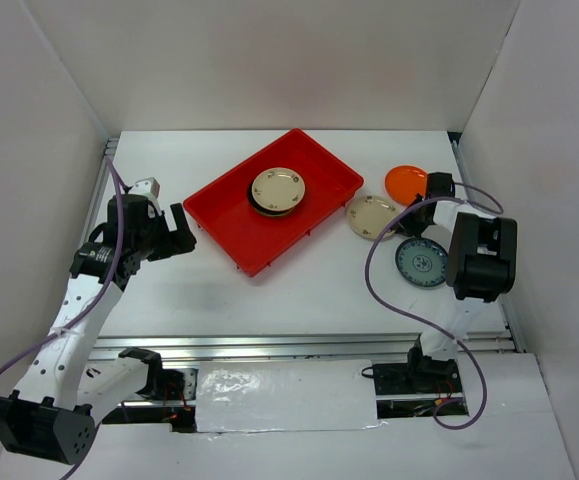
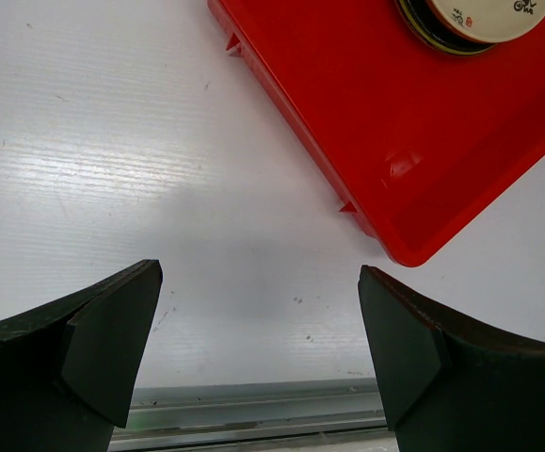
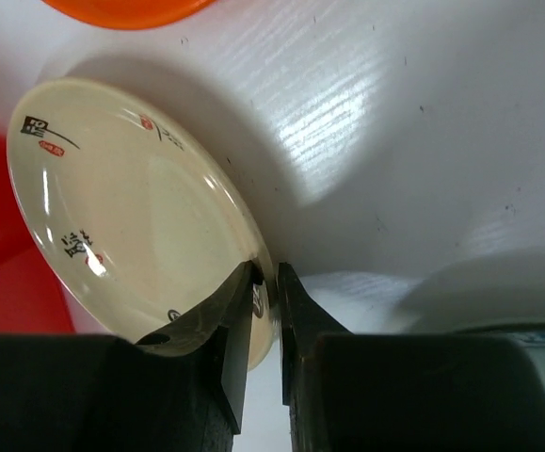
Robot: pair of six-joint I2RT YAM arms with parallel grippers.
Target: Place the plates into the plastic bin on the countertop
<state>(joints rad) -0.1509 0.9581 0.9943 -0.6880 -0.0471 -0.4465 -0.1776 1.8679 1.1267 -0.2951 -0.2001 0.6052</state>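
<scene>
Three white walls [image 1: 289,60] box in the countertop [image 1: 299,295], a flat white sheet with a faint grain and a few dark specks. A metal rail [image 1: 299,345] runs along its near edge.

Left of the plastic bin [image 1: 224,215], the left gripper [image 2: 258,330] hovers over bare white surface. Its dark fingers [image 2: 112,339] are spread wide with nothing between them, and they point toward the bin's left corner.

The bin is bright red and sits askew near the middle of the countertop, one corner turned toward the arms. It holds a small stack: the stacked beige plate [image 1: 277,187], with small painted marks, lies on a dark plate [image 1: 254,203] whose rim peeks out on the left.

Just right of the bin, outside it, is the second beige plate [image 3: 131,217]. The right gripper [image 3: 264,287] pinches its rim on the side away from the bin, jaws pressed onto the edge. A soft shadow falls on the surface under that side.

Right of the bin and farther back, an orange plate [image 1: 406,181] lies flat, near the pinched plate. Right of the bin and nearer the arms, a blue-white patterned plate [image 1: 421,262] lies on the countertop just beside the right arm's black housing.
</scene>
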